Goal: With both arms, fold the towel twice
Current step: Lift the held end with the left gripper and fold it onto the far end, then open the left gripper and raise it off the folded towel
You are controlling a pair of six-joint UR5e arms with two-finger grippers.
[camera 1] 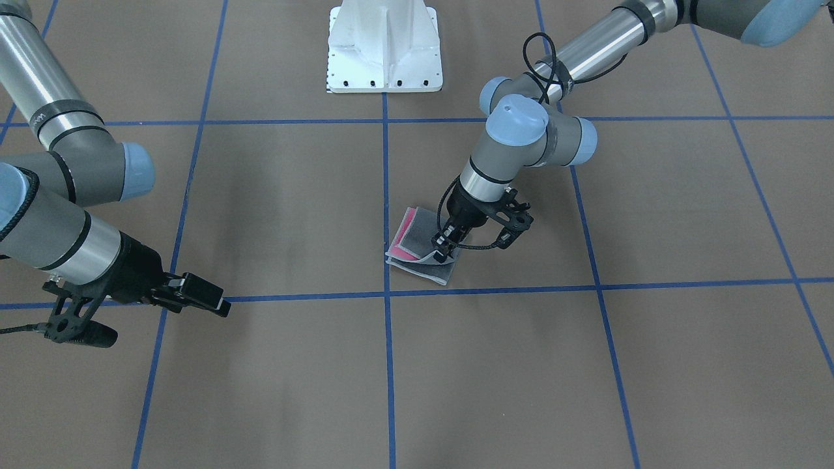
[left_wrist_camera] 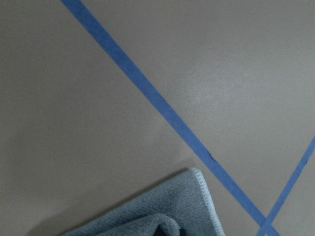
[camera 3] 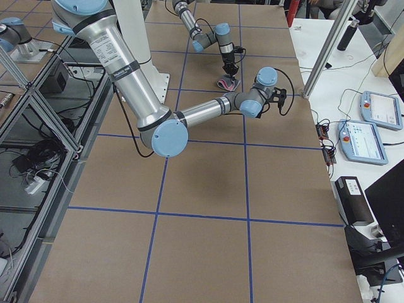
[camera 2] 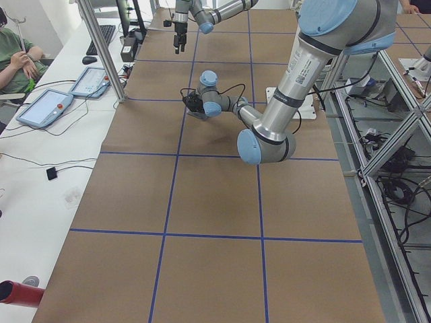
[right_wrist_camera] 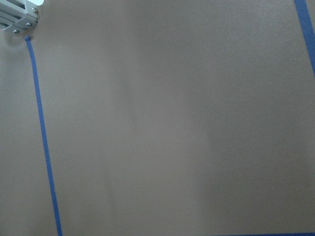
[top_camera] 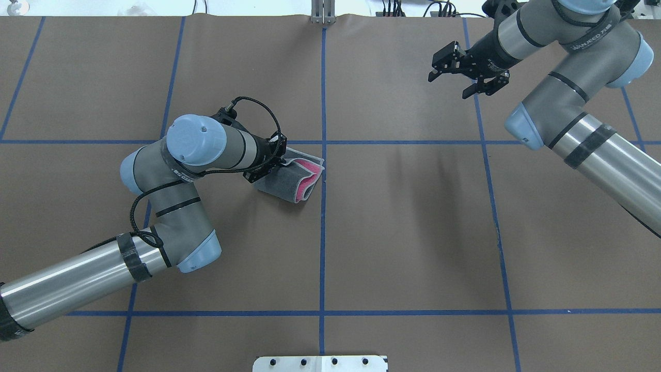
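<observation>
right gripper point(camera 1: 221, 305) spread open, well apart; left gripper point(camera 1: 444, 251) pinching folded towel point(camera 1: 410, 241) edge

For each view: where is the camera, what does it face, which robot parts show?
Front-facing: across table, facing base; left arm, right arm.
Overhead: behind robot, looking down; same arms.
Left: table end; left arm near.
Right: opposite end; right arm near.
Left wrist: towel below; no body.
Right wrist: table below; no body.
Shared: first two show towel.

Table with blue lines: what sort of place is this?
Likely a robotics lab: the left arm and right arm reach over a tape-gridded table, control pendants lie on a side bench, an operator sits alongside.
</observation>
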